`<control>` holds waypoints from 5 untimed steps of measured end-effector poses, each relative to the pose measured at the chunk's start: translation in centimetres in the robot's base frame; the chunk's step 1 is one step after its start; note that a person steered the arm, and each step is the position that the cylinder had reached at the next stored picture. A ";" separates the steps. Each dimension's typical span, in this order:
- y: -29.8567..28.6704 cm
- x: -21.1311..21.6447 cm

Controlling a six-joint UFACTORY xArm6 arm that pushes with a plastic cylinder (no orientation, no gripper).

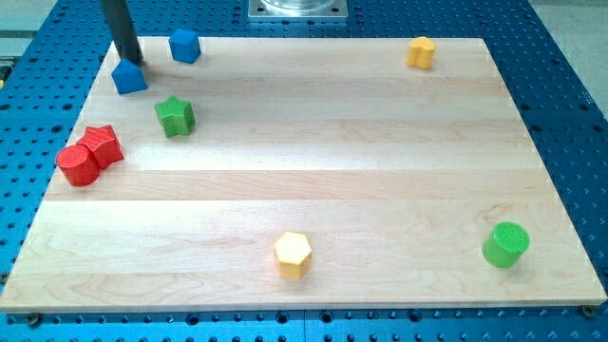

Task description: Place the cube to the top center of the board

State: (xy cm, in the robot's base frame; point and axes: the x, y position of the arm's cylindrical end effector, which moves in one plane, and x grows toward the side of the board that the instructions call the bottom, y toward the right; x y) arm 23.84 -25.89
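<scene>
Camera view: my tip (132, 60) sits at the board's (313, 171) top-left, touching or just above the top edge of a blue block (129, 77), wedge-like, shape unclear. No hand on this rig, only a bare rod, nothing grasped.

Likely task cube: blue cube (184, 45), near the top edge, left part, at about 2 o'clock from my tip, close by. Top center lies at 3 o'clock from the cube, well apart. Judgement: tip needs to get to the cube's 9 o'clock side, then push toward 3 o'clock.
</scene>
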 end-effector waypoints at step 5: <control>12.8 -4.4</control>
State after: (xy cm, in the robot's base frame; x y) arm 19.46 -13.13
